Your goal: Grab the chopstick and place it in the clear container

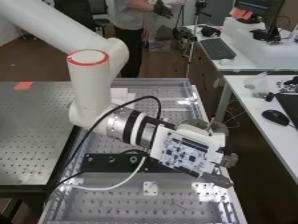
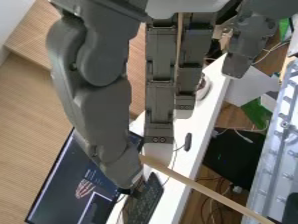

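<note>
- The robot hand [image 1: 229,160] is above the right edge of the metal tabletop [image 1: 120,207], around the middle of this edge's length.
- In the wrist view, the fingers [image 2: 159,102] are nearly straight, and the thumb [image 2: 118,165] comes close to them, so the opening is narrow.
- The robot hand is holding the chopstick [image 2: 193,184], which is pinched at the thumb's tip, with one end just there.
- From this grip the chopstick goes out long and slanted, in the air, with a white desk [image 2: 179,192] behind a part of it.
- A circuit board [image 1: 186,151] is fixed beside the wrist of the white arm [image 1: 90,92].
- A black cable [image 1: 112,111] makes a loop over the arm, and a white cable [image 1: 110,188] lies lower, above the tabletop.
- On the tabletop there is a black plate [image 1: 106,162], and a small white block [image 1: 151,188] is nearer to the near edge.
- At the right of the tabletop, on another white desk, stands a clear plastic thing [image 1: 255,83] near the far left corner; I cannot tell if it is the container.
- A black mouse [image 1: 275,117] lies on that same desk, nearer than the plastic thing.
</note>
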Controlling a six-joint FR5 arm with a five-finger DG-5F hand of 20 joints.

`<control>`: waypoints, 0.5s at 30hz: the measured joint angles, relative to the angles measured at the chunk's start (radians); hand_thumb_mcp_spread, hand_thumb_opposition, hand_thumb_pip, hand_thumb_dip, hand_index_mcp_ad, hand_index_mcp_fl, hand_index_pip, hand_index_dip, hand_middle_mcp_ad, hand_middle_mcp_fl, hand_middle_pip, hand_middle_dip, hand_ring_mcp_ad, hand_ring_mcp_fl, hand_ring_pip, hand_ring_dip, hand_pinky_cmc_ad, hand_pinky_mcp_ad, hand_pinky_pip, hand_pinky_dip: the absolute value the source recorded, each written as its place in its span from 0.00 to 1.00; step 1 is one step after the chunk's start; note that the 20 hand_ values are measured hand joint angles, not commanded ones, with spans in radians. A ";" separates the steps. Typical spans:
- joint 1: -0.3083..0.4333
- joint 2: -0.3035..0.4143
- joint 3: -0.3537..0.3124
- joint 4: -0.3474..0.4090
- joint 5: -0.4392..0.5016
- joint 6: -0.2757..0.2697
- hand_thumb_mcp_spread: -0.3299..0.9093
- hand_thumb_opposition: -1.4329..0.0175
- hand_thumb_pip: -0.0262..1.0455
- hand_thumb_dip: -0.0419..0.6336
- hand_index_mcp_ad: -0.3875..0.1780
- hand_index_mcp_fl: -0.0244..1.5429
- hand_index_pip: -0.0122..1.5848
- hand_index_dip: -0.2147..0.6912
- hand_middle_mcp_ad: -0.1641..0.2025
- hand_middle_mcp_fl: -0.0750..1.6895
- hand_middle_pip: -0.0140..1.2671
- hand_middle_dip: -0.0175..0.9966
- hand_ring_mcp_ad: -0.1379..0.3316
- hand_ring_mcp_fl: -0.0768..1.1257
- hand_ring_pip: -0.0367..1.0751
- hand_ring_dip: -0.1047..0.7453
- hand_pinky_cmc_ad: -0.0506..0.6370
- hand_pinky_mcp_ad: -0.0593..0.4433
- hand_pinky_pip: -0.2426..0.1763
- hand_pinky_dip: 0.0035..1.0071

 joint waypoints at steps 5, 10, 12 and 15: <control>-0.005 0.010 0.017 -0.007 -0.012 -0.032 0.80 0.24 0.41 0.48 0.12 0.75 0.39 0.57 0.55 0.79 0.19 0.72 0.34 0.56 0.14 0.76 0.59 0.74 0.61 0.17; -0.009 0.028 0.029 -0.011 -0.020 -0.064 0.83 0.24 0.37 0.48 0.12 0.77 0.37 0.59 0.55 0.84 0.22 0.73 0.34 0.56 0.13 0.76 0.59 0.74 0.61 0.17; -0.009 0.035 0.035 -0.016 -0.022 -0.076 0.83 0.24 0.37 0.48 0.11 0.78 0.36 0.59 0.55 0.84 0.22 0.73 0.34 0.56 0.14 0.76 0.59 0.74 0.62 0.17; -0.009 0.045 0.048 -0.027 -0.025 -0.087 0.83 0.24 0.37 0.48 0.12 0.78 0.36 0.60 0.55 0.85 0.22 0.73 0.34 0.56 0.13 0.76 0.59 0.74 0.62 0.17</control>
